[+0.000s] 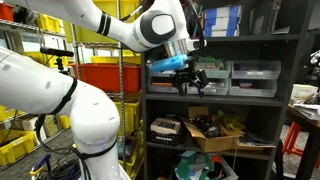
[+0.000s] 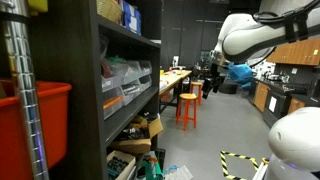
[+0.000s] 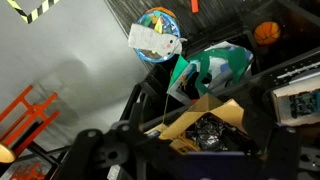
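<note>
My gripper (image 1: pixel 187 80) hangs open in the air in front of a black shelving unit (image 1: pixel 225 98), level with its middle shelf, and holds nothing. In an exterior view the gripper (image 2: pixel 208 84) is out in the aisle, apart from the shelves. Below it, an open cardboard box (image 1: pixel 212 128) with dark items inside sits on a lower shelf. The wrist view looks down on that box (image 3: pixel 205 118), between my dark fingers (image 3: pixel 100 152). Beside the box lie a green and white bag (image 3: pixel 212 66) and a blue tub (image 3: pixel 160 22) with a white sheet on it.
Clear plastic bins (image 1: pixel 254 78) line the middle shelf. A red bin (image 1: pixel 100 72) and yellow bins (image 1: pixel 14 142) stand on a wire rack beside it. An orange stool (image 2: pixel 187 106) and a long table (image 2: pixel 176 78) stand further down the aisle. Yellow-black tape (image 2: pixel 240 160) marks the floor.
</note>
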`<action>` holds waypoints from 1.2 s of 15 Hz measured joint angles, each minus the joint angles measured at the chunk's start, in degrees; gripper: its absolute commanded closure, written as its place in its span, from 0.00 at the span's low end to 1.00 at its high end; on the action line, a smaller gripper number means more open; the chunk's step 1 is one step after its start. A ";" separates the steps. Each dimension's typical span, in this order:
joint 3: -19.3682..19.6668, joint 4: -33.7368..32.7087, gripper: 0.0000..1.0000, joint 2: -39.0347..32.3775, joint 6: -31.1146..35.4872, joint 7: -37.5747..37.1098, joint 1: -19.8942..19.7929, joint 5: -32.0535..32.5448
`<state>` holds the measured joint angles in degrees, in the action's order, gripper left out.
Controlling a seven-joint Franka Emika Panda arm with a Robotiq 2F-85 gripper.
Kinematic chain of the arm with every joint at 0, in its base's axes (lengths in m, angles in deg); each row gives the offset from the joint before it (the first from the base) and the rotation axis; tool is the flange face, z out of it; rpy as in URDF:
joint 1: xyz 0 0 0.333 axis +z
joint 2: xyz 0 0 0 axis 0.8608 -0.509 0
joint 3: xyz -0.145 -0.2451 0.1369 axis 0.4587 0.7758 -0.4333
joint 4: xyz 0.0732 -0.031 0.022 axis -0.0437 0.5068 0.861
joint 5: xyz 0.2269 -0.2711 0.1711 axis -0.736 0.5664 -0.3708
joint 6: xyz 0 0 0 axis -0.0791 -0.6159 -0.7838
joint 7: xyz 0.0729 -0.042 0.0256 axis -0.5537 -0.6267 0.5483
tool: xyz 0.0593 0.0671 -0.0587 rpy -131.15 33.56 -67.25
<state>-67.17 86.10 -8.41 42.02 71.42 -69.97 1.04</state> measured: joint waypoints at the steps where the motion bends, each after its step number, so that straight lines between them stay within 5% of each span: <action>1: 0.00 0.42 0.00 -0.11 -0.01 0.00 0.00 0.00; 12: 0.00 0.33 0.00 -0.26 0.03 0.22 0.10 0.00; 18: 0.16 -1.69 0.00 2.40 2.23 8.85 6.19 0.01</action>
<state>-67.01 84.42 -6.02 44.25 80.27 -63.78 1.06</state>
